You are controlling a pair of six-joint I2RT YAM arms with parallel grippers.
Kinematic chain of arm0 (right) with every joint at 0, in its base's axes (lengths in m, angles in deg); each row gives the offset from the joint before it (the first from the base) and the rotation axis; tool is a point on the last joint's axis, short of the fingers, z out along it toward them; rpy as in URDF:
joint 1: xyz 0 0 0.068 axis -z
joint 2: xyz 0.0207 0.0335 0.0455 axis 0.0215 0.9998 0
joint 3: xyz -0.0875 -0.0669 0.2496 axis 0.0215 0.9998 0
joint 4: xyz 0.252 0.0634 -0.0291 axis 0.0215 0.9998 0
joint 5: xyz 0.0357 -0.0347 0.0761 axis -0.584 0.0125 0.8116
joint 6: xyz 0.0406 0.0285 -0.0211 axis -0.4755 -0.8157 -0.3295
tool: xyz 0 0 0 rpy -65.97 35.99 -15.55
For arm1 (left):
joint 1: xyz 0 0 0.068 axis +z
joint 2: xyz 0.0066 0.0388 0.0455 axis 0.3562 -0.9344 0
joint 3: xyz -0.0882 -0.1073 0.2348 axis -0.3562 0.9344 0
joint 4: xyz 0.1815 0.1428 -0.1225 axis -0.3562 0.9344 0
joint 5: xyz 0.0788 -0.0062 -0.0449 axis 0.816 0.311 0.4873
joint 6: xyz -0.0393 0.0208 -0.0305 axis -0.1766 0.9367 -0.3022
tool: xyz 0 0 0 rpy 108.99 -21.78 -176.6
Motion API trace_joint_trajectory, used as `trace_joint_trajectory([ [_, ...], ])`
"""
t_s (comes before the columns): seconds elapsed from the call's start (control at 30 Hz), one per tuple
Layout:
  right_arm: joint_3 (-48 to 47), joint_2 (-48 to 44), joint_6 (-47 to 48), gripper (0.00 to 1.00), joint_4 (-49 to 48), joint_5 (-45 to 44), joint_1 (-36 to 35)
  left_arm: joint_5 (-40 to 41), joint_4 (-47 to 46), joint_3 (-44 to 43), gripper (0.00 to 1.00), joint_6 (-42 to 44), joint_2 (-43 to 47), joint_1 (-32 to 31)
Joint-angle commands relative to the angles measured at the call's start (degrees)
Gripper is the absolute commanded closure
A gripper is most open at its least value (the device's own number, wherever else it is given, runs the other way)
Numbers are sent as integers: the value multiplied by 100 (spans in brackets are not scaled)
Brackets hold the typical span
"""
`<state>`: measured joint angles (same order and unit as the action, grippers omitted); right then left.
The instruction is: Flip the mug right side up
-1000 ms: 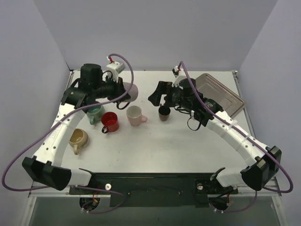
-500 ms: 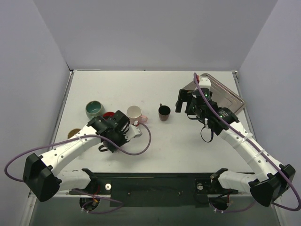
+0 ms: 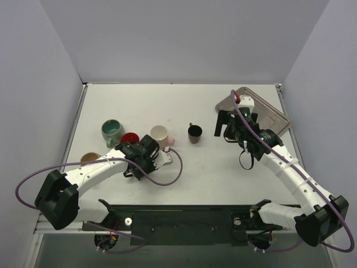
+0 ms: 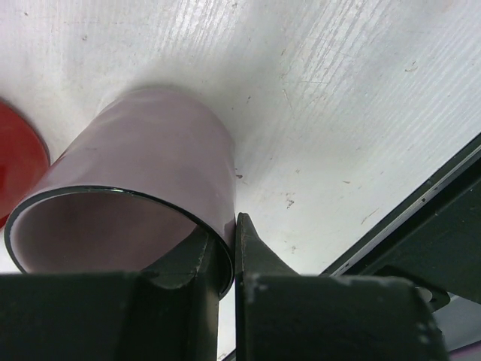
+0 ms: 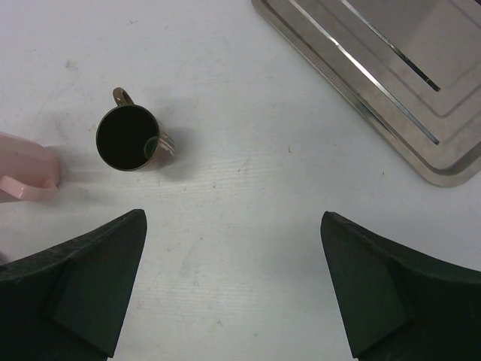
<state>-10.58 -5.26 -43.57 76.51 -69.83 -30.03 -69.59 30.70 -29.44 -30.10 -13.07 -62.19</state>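
My left gripper (image 4: 225, 229) is shut on the rim of a mauve mug (image 4: 143, 158), one finger inside and one outside. The mug's open mouth faces up toward the wrist camera, and its base is down at the white table (image 4: 338, 90). In the top view the left gripper (image 3: 140, 156) sits low, in front of the red mug (image 3: 130, 137), and hides the mauve mug. My right gripper (image 5: 231, 218) is open over bare table, with nothing between its fingers. In the top view the right gripper (image 3: 223, 124) is right of a dark brown mug (image 3: 194, 133).
Upright mugs stand nearby: teal (image 3: 112, 130), pink (image 3: 160, 133), tan (image 3: 89, 158); the red mug's edge (image 4: 19, 158) is just left of the held one. A metal tray (image 3: 262, 111) lies at the back right. The table's black front frame (image 4: 436, 226) is close by.
The left arm swung from high at the back left down to the table front with the mauve mug. The right arm pulled back rightward from the dark brown mug, jaws wide.
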Motion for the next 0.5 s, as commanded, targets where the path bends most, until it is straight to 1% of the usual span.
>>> trace_joint_trajectory([
  [0.0,70,-199,90,6,36,-182,50,-156,-391,-137,100,132,-6,-16],
  [0.03,87,-225,90,6,53,-200,58,-166,-382,-163,97,141,-24,-8],
  [0.07,105,-226,90,5,54,-200,67,-209,-312,-207,80,141,-24,-16],
  [0.1,131,-252,99,5,54,-217,67,-227,-242,-242,66,141,-15,-16],
  [0.13,140,-278,99,5,62,-243,85,-262,-67,-373,47,141,-6,-16],
  [0.2,193,-296,108,5,80,-279,128,-254,258,-715,24,18,116,-8],
  [0.23,219,-296,108,5,106,-305,137,-219,355,-848,23,-121,213,-8],
  [0.27,237,-305,116,5,115,-375,164,-97,557,-1162,22,-201,301,-8],
  [0.3,298,-348,151,5,115,-419,173,-61,637,-1479,22,-358,476,19],
  [0.37,490,-436,230,5,28,-665,199,211,700,-1805,22,-579,835,88],
  [0.4,579,-471,257,5,-147,-953,208,456,534,-1859,21,-736,977,141],
  [0.43,832,-585,292,5,-323,-1121,208,580,350,-1834,20,-816,1335,359],
  [0.47,1165,-656,362,5,-490,-1479,216,929,-122,-1746,15,-1017,1513,518],
])
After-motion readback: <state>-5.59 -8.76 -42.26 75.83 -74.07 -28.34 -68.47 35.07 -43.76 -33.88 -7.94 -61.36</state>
